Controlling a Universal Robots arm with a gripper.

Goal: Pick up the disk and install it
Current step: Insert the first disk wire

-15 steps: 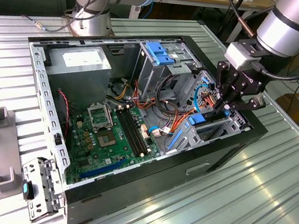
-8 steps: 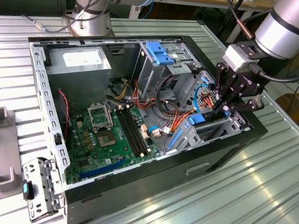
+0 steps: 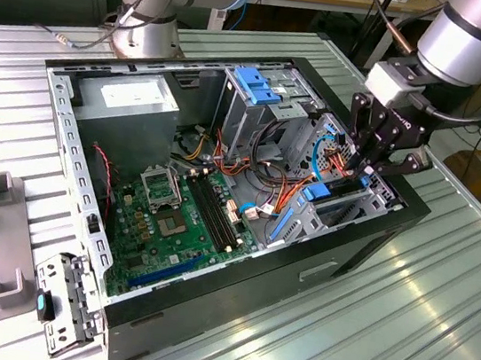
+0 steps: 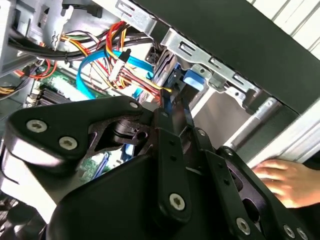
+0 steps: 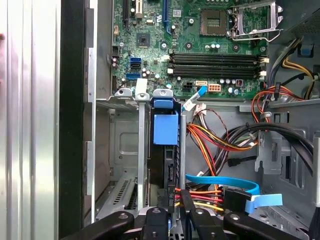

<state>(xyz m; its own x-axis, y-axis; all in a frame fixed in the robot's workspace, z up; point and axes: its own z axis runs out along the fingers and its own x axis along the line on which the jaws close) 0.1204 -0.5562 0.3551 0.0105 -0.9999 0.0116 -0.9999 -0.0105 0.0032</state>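
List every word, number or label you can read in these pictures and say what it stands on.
None can be read.
The white label on the grey power supply: print too small.
The green circuit board: white markings too small.
The black end effector: a pale mark, blurred.

No legible text, white label on power supply box [image 3: 132, 93] unreadable

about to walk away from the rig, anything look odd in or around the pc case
Yes: a person's hand rests on the table beside the case, near the gripper, which is down at the drive bay.
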